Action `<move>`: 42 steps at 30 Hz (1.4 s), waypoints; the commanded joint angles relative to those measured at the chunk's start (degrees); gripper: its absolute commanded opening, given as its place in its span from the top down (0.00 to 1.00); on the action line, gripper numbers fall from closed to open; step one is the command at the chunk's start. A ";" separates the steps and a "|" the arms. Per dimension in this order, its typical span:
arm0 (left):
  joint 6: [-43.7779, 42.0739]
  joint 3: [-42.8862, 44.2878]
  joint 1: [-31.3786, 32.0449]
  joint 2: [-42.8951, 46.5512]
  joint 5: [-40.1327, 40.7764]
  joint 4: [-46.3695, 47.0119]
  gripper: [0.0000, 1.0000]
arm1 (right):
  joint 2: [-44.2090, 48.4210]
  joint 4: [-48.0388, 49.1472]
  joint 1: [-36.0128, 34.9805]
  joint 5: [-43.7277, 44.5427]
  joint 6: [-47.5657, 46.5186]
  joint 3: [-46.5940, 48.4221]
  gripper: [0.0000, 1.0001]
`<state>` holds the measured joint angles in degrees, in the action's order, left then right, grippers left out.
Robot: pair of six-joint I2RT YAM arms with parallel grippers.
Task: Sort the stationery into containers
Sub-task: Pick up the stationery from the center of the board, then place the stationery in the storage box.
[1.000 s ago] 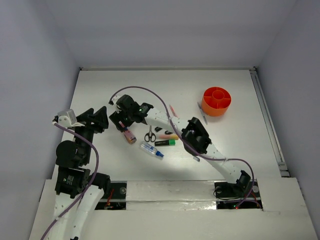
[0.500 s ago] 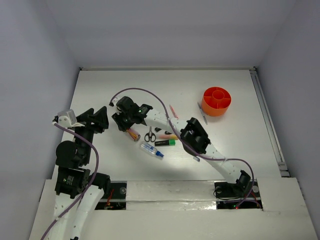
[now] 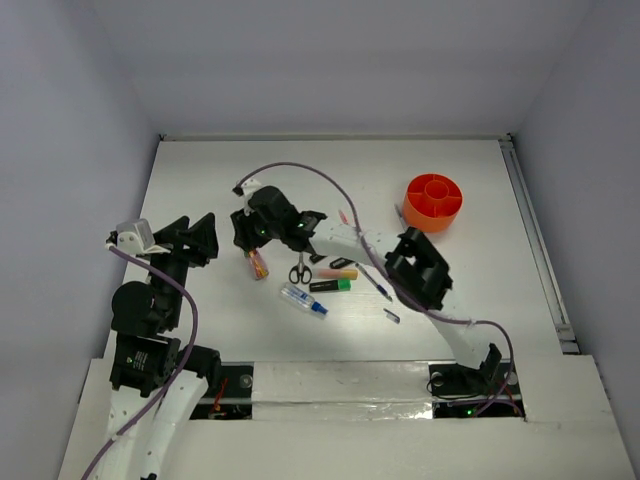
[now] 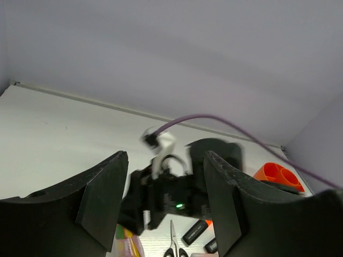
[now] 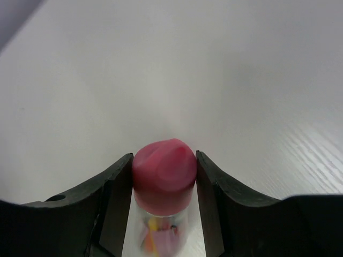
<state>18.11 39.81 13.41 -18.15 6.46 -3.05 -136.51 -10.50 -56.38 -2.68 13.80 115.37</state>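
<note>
My right gripper [image 5: 164, 176] is shut on the small pink-capped piece [image 5: 164, 172], a clear tube with coloured bits inside; both pads touch its cap. From above, that gripper [image 3: 253, 249] holds the piece [image 3: 258, 266] left of the black-handled scissors [image 3: 300, 268]. Beside them lie a green-ended highlighter [image 3: 330, 286], a yellow-pink one [image 3: 337, 273], a white-blue tube [image 3: 303, 299] and a blue pen [image 3: 372, 283]. The orange cup [image 3: 434, 201] stands at the far right. My left gripper [image 3: 205, 233] hangs open and empty to the left; in its wrist view the gripper [image 4: 163, 198] frames the right arm's wrist.
A thin pink pen [image 3: 347, 220] lies behind the pile and another pen [image 3: 399, 212] lies by the cup's left side. A small dark piece [image 3: 392, 316] sits near the right arm's elbow. White walls close the table at the back and sides.
The right gripper's jaws have closed onto the pink-capped piece. The right wrist has shifted slightly back and its elbow has swung right, uncovering the blue pen. The left arm has stayed still.
</note>
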 commanded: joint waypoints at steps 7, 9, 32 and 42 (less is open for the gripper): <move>0.88 0.18 1.27 -1.88 -4.52 2.70 0.45 | 33.99 35.20 16.19 13.66 7.37 -32.55 0.88; 0.96 0.18 1.79 -2.06 -4.96 4.00 0.45 | 36.56 34.76 22.00 13.22 8.34 -34.68 0.88; 1.05 -0.08 3.38 -4.70 -6.11 4.46 0.45 | 56.17 29.05 45.22 24.21 0.17 -54.20 0.90; 0.79 -0.08 3.38 -3.82 -6.19 4.10 0.45 | 55.83 27.56 48.20 25.62 -0.88 -55.69 0.90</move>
<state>18.74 39.79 16.56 -22.35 1.04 -2.00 -82.48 14.52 -9.02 21.17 13.61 59.75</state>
